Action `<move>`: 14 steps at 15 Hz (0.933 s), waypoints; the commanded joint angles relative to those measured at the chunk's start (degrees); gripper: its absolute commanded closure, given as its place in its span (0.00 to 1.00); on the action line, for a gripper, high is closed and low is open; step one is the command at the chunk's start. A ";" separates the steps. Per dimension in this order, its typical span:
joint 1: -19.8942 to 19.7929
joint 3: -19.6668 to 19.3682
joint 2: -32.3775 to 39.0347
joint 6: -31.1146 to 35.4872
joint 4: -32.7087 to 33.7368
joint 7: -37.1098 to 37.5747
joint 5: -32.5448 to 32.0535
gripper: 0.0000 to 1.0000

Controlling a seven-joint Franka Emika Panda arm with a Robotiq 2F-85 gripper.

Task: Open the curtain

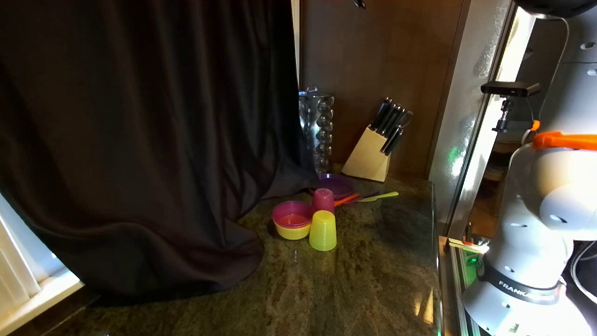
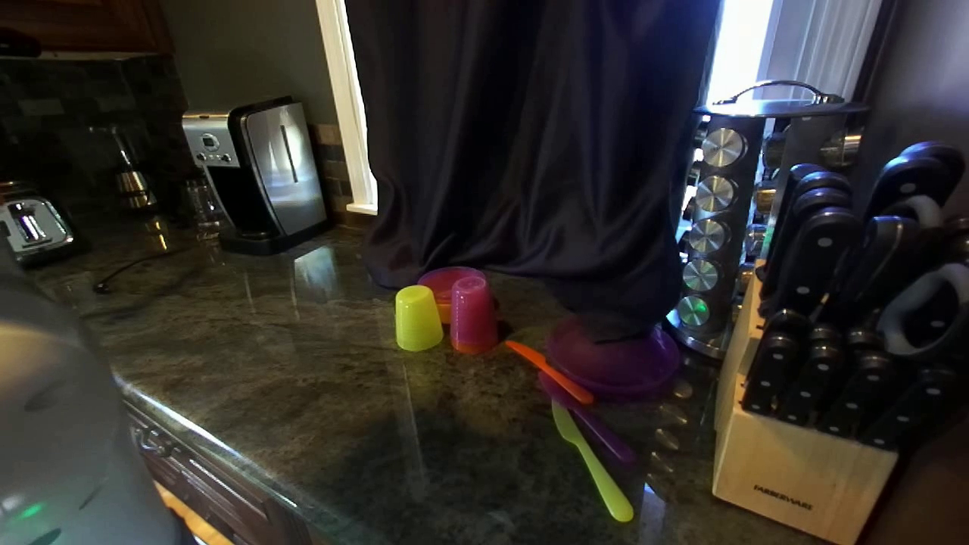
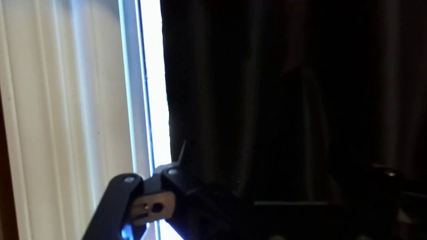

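The curtain [image 1: 177, 140] is a very large dark drape with deep vertical folds. It hangs over the window in both exterior views, and its bottom edge bunches on the counter. It also shows in an exterior view [image 2: 530, 136], with bright window at both its sides. In the wrist view the curtain [image 3: 273, 100] fills the middle and right, its left edge beside a bright window strip. My gripper [image 3: 282, 165] is open, its fingers wide apart at the bottom, in front of the curtain near that edge. The right finger is hard to make out against the dark cloth. Contact cannot be told.
A spice rack [image 2: 711, 204] and knife block [image 2: 802, 469] stand by the curtain's edge. Cups [image 1: 322, 231], bowls [image 1: 292, 224], a purple plate [image 2: 613, 363] and plastic knives [image 2: 594, 462] lie on the counter. White window trim [image 3: 66, 110] is left in the wrist view. A coffee maker [image 2: 280, 174] stands farther off.
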 commanded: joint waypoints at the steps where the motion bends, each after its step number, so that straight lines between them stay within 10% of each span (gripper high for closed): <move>1: -0.85 -0.28 1.10 2.27 1.20 -4.14 2.13 0.00; 14: -5.90 -0.66 10.10 -4.00 9.85 -22.60 21.95 0.01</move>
